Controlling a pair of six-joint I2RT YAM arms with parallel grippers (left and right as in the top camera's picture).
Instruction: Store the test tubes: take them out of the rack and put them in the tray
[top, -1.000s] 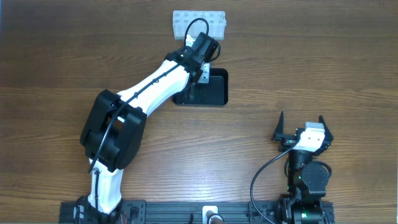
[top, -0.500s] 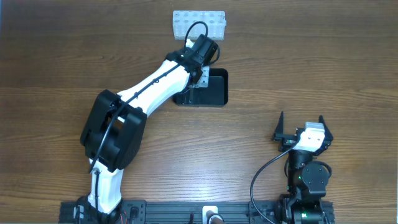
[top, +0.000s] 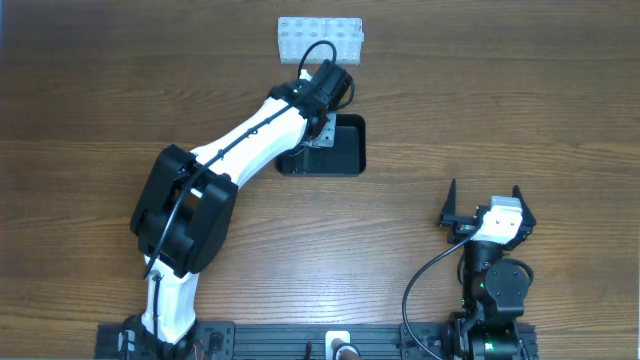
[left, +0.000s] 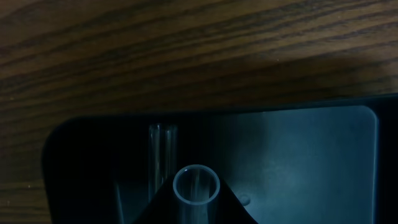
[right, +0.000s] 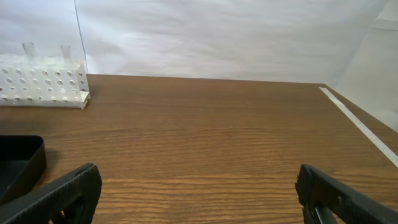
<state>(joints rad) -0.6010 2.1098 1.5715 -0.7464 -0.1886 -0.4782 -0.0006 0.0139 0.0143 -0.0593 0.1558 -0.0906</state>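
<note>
Left gripper (left: 196, 210) clamped on clear tube (left: 196, 185) over black tray (left: 323, 155). Tube likely light, slick, breakable: hold mid-body, gently. Right gripper (top: 483, 192) open, empty.

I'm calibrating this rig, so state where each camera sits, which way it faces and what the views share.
Top view: fixed overhead, looking straight down at the table; both arms show.
Left wrist view: looks down into the tray; left gripper holds a test tube.
Right wrist view: low, facing across the table toward the rack; open right gripper shows.
All three show the tray.
</note>
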